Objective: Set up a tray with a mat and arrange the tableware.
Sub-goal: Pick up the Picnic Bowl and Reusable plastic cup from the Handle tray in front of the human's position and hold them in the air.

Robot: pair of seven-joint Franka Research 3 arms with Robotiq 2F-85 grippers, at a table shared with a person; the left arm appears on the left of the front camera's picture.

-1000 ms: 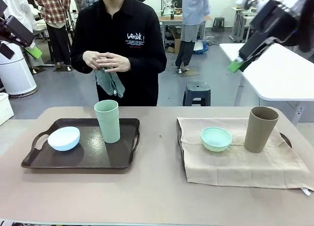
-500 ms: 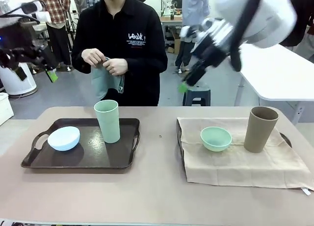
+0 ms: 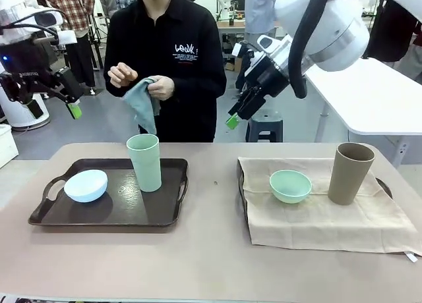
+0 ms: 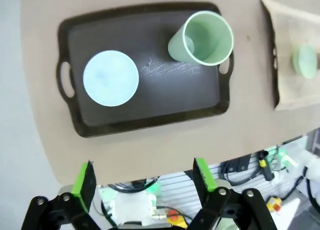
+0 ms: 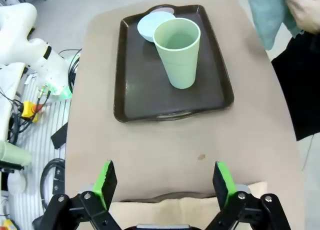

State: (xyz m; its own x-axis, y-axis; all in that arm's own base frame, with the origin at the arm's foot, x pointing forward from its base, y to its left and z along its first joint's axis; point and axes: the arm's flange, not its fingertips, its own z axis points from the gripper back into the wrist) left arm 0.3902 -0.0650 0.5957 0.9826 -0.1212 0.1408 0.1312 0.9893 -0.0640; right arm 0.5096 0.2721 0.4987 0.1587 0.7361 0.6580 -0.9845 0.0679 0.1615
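Front view: on the right side, the covered tray (image 3: pixel 241 184) is already draped with a beige mat (image 3: pixel 330 220), and the mint green bowl (image 3: pixel 290 186) and brown-tan cup (image 3: pixel 349 173) are set on it, so that half looks done. On the left, the dark tray (image 3: pixel 46 211) is bare of any mat, with the pale blue bowl (image 3: pixel 86 185) and light green cup (image 3: pixel 144 162) parked straight on it. A teal cloth (image 3: pixel 142 105) is held in the person's hands at top centre and is probably meant for it, so roughly half is left imo. The left gripper (image 3: pixel 69 105) is held high at the far left. The right gripper (image 3: pixel 234 118) is raised above centre-right and angled down-left, with nothing carried. Left wrist view: the dark tray is looked down on from well above, and the jaws are spread wide and empty along the bottom. Right wrist view: same deal, the jaws are wide apart, the cup and bowl are seen at upper centre, and the mat edge is at the bottom.
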